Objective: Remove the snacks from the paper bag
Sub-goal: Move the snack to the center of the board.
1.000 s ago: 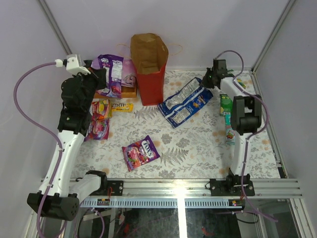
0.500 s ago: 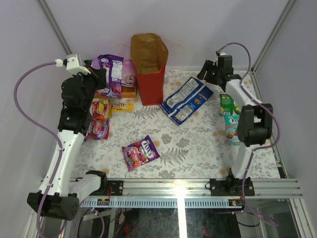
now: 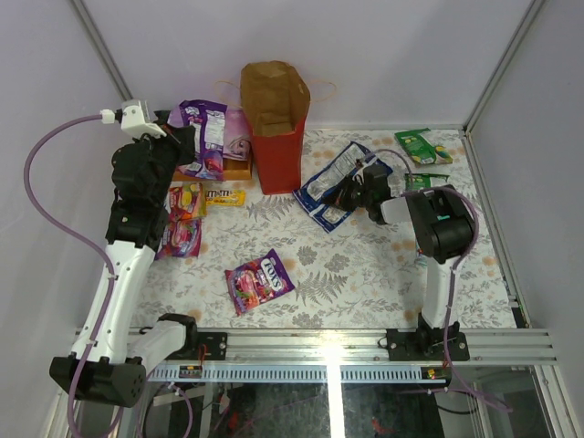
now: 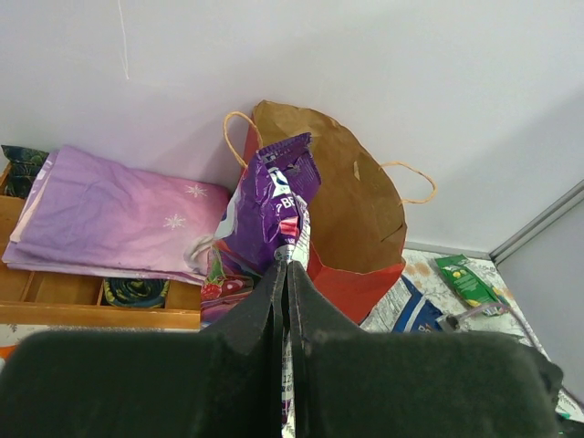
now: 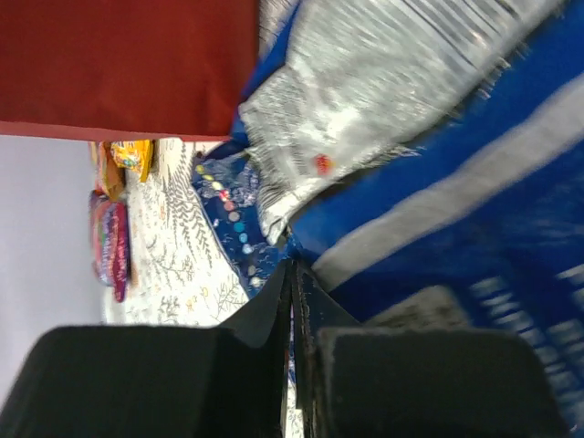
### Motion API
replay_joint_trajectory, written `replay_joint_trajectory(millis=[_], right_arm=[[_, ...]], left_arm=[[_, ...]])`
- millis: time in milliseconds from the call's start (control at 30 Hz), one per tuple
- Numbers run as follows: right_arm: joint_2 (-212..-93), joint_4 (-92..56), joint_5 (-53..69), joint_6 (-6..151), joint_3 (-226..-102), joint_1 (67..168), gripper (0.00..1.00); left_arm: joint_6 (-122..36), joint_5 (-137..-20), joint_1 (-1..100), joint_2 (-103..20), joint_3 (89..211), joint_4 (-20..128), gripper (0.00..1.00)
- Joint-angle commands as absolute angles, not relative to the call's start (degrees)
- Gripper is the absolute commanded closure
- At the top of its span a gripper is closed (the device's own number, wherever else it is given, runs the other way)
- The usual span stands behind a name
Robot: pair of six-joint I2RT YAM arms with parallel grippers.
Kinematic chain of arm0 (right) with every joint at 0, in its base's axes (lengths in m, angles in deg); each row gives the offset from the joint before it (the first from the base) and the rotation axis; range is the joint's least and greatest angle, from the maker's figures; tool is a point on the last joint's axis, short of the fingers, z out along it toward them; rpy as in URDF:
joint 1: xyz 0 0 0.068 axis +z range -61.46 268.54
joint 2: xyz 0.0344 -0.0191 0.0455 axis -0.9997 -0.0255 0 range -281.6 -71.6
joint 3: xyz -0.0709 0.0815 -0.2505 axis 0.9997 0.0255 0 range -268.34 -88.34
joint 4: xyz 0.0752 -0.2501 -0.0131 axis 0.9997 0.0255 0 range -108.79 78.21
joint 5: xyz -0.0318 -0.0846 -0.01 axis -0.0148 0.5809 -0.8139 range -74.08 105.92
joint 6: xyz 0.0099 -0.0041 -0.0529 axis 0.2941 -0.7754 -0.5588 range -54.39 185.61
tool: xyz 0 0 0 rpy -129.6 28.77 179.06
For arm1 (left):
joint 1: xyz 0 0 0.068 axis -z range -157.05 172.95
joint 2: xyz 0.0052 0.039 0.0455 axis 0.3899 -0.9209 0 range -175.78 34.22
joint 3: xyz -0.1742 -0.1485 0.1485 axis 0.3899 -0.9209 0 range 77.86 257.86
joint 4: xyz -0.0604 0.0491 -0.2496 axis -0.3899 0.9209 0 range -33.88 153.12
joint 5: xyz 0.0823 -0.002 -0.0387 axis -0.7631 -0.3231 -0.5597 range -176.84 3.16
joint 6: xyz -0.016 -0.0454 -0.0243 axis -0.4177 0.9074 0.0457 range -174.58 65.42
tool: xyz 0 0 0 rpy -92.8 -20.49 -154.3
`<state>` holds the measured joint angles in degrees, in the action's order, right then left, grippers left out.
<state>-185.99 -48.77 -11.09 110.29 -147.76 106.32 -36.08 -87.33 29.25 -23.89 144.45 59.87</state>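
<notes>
The paper bag (image 3: 278,146), red outside and brown inside, stands upright at the back of the table (image 3: 365,265). To its left my left gripper (image 3: 187,137) hangs in the air, shut on a purple snack packet (image 4: 274,201) whose edge sits between the jaws (image 4: 287,265). A long blue chip bag (image 3: 330,178) lies flat to the right of the paper bag (image 5: 128,64). My right gripper (image 3: 351,193) lies low over it, turned sideways and shut. Its tips (image 5: 294,265) meet the blue bag's (image 5: 438,201) edge, and nothing shows between them. The paper bag's inside is partly in sight.
A Fox's packet (image 3: 260,278) lies front centre. Yellow (image 3: 224,196) and red-purple (image 3: 182,228) packs lie at the left. Two green packets (image 3: 422,144) (image 3: 420,181) are at the back right. A wooden box (image 4: 91,315) with purple cloth (image 4: 119,214) stands left of the bag.
My right gripper opened at the back right corner beside the chip bag's end, then swung down left over the bag and shut. A green packet came into sight. The left arm stayed still.
</notes>
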Motion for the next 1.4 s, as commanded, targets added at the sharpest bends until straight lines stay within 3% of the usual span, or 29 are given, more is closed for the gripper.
replay_joint_trajectory(millis=[0,233,633,833,933,1033,1100,1300,1367], right_arm=[[-193.5,-65.8,-18.0,121.1,-146.6,105.4,1.0],[-198.3,-62.4,-17.4,123.3,-145.9,100.9,1.0],[-192.1,-15.7,-5.4,98.8,-159.0,97.1,1.0],[-185.7,-7.0,5.3,94.7,-160.8,98.7,0.99],[-181.0,-6.6,8.5,93.6,-161.1,100.5,0.94],[-176.6,-9.7,7.5,92.4,-161.5,104.0,0.78],[-175.7,-11.8,5.8,92.5,-162.5,106.7,0.75],[-181.7,-12.9,2.6,93.1,-168.3,110.2,0.99],[-184.1,-13.9,2.0,93.9,-168.5,110.4,1.0]], left_arm=[[-37.5,-88.8,28.8,-22.7,144.9,55.6,1.0],[-37.8,-89.5,28.9,-22.8,145.1,56.0,1.0],[-37.2,-88.7,28.9,-23.7,145.1,55.5,1.0],[-37.2,-88.5,28.8,-23.5,145.2,55.9,1.0],[-37.0,-88.3,28.8,-23.4,145.1,55.8,1.0],[-36.8,-88.2,28.8,-23.4,145.1,55.7,1.0],[-36.7,-88.2,28.8,-23.4,145.1,55.8,1.0],[-37.0,-88.3,28.8,-22.8,145.1,56.2,1.0],[-37.2,-88.7,28.9,-22.6,145.2,56.5,1.0]])
